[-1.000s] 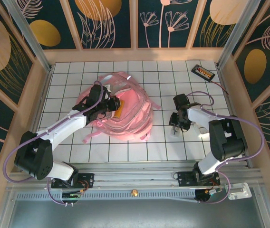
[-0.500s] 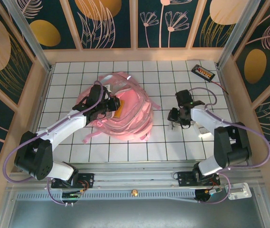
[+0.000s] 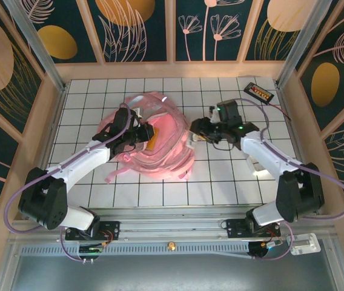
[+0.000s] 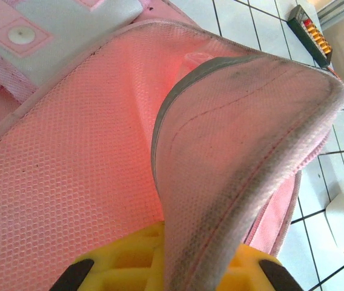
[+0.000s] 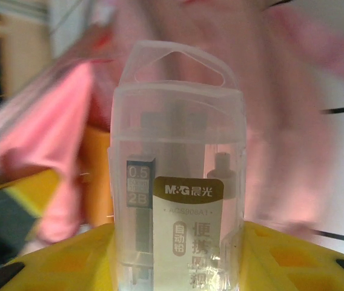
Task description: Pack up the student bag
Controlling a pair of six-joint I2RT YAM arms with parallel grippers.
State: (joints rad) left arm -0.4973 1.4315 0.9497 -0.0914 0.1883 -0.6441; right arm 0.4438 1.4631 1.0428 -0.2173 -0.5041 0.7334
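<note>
Work surface: a white table (image 3: 220, 182) ruled in a dark square grid, edged in pale wood and metal posts. The walls (image 3: 142, 30) are dark teal panels painted with pale leaves, flowers and gold ovals. A small black device (image 3: 259, 92) on a cable lies in the far right corner.

The student bag (image 3: 166, 148) lies left of centre on the table as a rumpled pink heap, its mouth turned upward so I look into it. I cannot tell a firm long axis. One loose strap (image 3: 112, 176) trails toward the near left.

My left gripper (image 3: 143, 134) is closed tight on a grey-edged flap (image 4: 238, 157) of the bag's rim, which it lifts above the pink mesh lining (image 4: 75, 182).

My right gripper (image 3: 199, 128), at the bag's right edge, is partly closed on an upright clear plastic case (image 5: 175, 176) of pencil leads, clamped between its yellow fingers (image 5: 281, 254).
</note>
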